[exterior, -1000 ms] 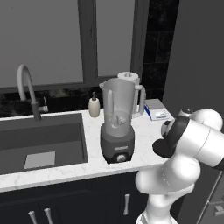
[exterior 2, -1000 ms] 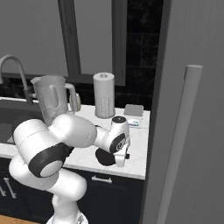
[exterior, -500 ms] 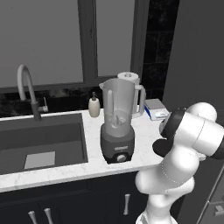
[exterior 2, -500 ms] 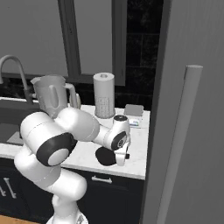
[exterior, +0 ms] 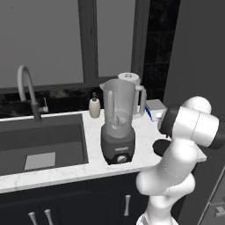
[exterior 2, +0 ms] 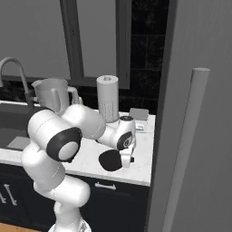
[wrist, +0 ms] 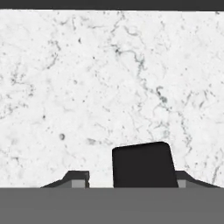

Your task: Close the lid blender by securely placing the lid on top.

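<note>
The blender (exterior: 117, 127), a clear jar with a side handle on a dark grey base, stands lidless on the marble counter to the right of the sink; it also shows behind my arm (exterior 2: 53, 93). The black round lid (exterior 2: 110, 160) sits low over the counter's front right part, its face turned toward the right base camera. My gripper (exterior 2: 125, 159) points down at the lid's right edge and is still open around it. The left base view has the lid (exterior: 159, 147) peeking out beside my forearm. In the hand view a black block, the lid (wrist: 142, 164), fills part of the space at my gripper (wrist: 129, 180) above marble.
A paper towel roll (exterior 2: 108, 99) and a small blue-white box (exterior 2: 138, 115) stand at the back right of the counter. A cream soap bottle (exterior: 94, 107), the sink (exterior: 41, 145) and the faucet (exterior: 27, 88) lie to the left. A tall grey panel (exterior 2: 199, 136) rises close on the right.
My elbow and upper arm have swung around while the hand stayed over the same spot. The lid has hardly moved, perhaps a touch upward.
</note>
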You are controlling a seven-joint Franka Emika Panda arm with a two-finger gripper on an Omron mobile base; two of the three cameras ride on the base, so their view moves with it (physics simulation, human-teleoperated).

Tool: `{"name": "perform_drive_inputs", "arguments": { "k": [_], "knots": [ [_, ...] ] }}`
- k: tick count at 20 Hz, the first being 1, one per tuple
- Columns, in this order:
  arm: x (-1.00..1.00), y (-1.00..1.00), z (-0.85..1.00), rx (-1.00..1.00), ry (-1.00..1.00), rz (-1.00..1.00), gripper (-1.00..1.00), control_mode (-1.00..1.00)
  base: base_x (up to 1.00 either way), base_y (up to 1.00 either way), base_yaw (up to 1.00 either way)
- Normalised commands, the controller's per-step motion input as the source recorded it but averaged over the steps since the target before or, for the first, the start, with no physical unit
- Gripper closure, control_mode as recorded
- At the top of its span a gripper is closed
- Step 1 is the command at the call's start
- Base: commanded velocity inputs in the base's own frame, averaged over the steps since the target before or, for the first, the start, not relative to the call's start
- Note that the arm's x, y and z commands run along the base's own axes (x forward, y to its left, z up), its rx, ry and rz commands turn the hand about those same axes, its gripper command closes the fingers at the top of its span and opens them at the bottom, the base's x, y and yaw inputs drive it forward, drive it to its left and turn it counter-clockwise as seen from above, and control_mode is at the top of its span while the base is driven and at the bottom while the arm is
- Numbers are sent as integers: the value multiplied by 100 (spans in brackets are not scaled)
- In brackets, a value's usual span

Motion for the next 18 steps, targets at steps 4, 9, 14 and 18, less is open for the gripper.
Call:
{"name": "perform_drive_inputs", "arguments": {
  "k": [4, 9, 14, 18],
  "knots": [
    [-8, 39, -8, 0, 0, 0, 100, -100, 0, 0, 0],
    [-43, 14, 20, 3, -5, -1, 100, -100, 0, 0, 0],
    [-32, 11, 63, 2, -7, -7, 100, -100, 0, 0, 0],
    [-19, 28, 67, 0, -8, -10, 100, -100, 0, 0, 0]
  ]
}}
